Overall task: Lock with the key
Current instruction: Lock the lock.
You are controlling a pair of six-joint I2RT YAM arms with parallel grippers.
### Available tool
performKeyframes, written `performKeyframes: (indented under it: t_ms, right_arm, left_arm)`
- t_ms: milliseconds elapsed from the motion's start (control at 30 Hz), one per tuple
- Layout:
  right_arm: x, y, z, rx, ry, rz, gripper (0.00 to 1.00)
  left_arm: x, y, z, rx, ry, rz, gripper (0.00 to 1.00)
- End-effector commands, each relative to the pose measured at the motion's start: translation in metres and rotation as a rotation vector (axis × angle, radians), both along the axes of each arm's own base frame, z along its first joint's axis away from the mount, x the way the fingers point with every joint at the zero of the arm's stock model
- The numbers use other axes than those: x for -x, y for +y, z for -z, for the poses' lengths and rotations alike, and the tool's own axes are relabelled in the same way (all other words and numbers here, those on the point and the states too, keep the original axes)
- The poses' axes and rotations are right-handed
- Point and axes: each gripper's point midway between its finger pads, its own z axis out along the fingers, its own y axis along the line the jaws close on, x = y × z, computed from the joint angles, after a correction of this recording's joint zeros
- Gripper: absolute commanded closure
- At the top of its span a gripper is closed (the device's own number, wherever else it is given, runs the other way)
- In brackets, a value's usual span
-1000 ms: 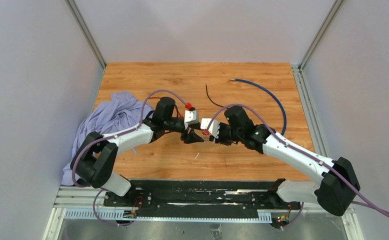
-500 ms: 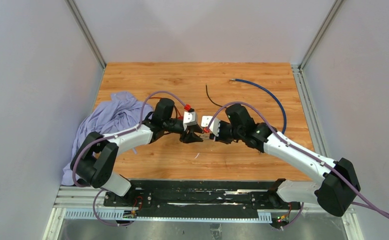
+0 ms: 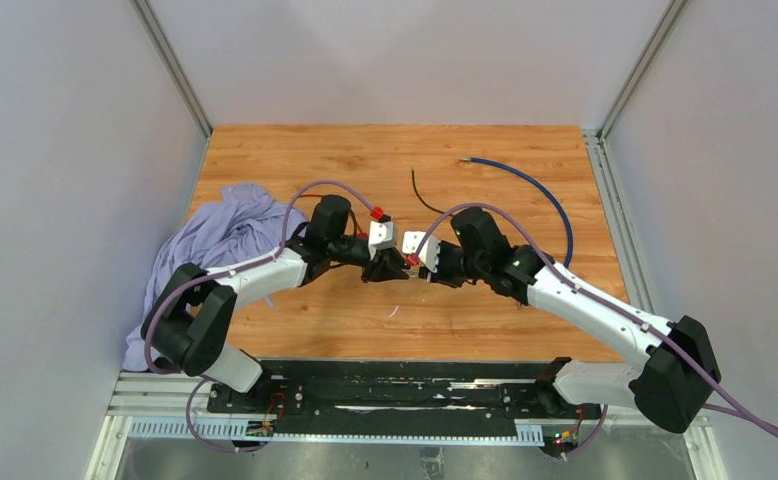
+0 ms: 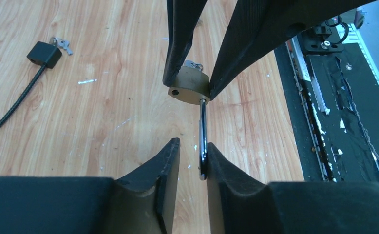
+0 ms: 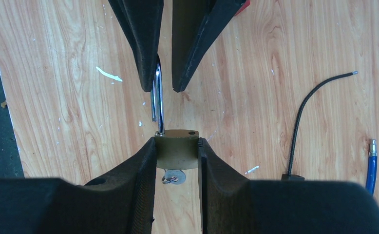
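Closest to the left wrist camera, the left gripper (image 4: pixel 189 146) stands part-way open. Its jaws straddle the steel shackle (image 4: pixel 202 131), which lies against one finger while the other is clear of it, so nothing is clamped yet. Just beyond, the brass padlock (image 4: pixel 190 87) is pinched by its narrow edges in the right gripper (image 5: pixel 177 142) and held above the table (image 3: pixel 385 160), between the two arms. The shackle's free leg hangs beside the body, out of its hole. A key (image 5: pixel 173 176) shows at the body's underside, but whether it sits fully in the keyhole cannot be told.

The step in hand looks like taking hold of the shackle. To do it well, the left jaws should centre on the bar before closing, so that it is not levered sideways. The free leg then has to be swung over its hole and pressed straight in, with the right grip steady throughout.

Farther out lie a black cable lock (image 4: pixel 44 52) with small keys (image 4: pixel 63 45), a blue cable (image 3: pixel 535 185) and a cloth (image 3: pixel 220 235), all well apart from the grippers. There is bare wood below and around the padlock. The walls and the near rail (image 3: pixel 365 372) are distant — room enough to twist.
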Motion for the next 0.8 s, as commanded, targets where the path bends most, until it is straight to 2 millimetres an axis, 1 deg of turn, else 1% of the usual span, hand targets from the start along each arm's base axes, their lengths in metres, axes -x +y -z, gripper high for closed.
performKeyframes:
  t_ms: [0, 167, 200, 233, 367, 433, 467, 600, 633, 767]
  right_arm:
    - [-0.006, 0.004, -0.013, -0.035, -0.007, 0.008, 0.99]
    - [-0.008, 0.004, -0.014, -0.038, 0.001, 0.026, 0.99]
    - [-0.009, 0.004, -0.014, -0.037, 0.003, 0.032, 0.97]
    - [-0.009, 0.004, -0.013, -0.038, 0.012, 0.039, 0.95]
    - [-0.005, 0.006, -0.01, -0.042, 0.064, 0.034, 0.73]
    - [-0.004, 0.007, -0.01, -0.047, 0.076, 0.033, 0.66]
    - [-0.004, 0.007, -0.011, -0.05, 0.08, 0.032, 0.61]
    - [-0.003, 0.006, -0.017, -0.071, 0.096, 0.025, 0.42]
    - [-0.002, 0.005, -0.022, -0.085, 0.105, 0.019, 0.34]
    - [-0.001, 0.001, -0.034, -0.107, 0.106, 0.004, 0.31]
  left_arm:
    - [-0.005, -0.008, -0.01, 0.023, -0.024, 0.008, 0.73]
    - [-0.008, -0.009, -0.01, 0.018, -0.001, -0.013, 0.91]
    - [-0.009, -0.01, -0.011, 0.018, 0.011, -0.018, 0.98]
    - [-0.009, -0.01, -0.012, 0.018, 0.02, -0.022, 0.99]
    - [-0.007, -0.01, -0.019, 0.031, 0.019, -0.016, 0.99]
    - [-0.007, -0.01, -0.024, 0.036, 0.011, -0.017, 1.0]
    - [-0.007, -0.01, -0.026, 0.039, 0.004, -0.016, 1.0]
    - [-0.009, -0.007, -0.037, 0.051, -0.014, -0.021, 1.0]
    - [-0.012, -0.005, -0.044, 0.062, -0.016, -0.027, 1.0]
    - [-0.013, -0.002, -0.051, 0.075, -0.01, -0.03, 1.0]
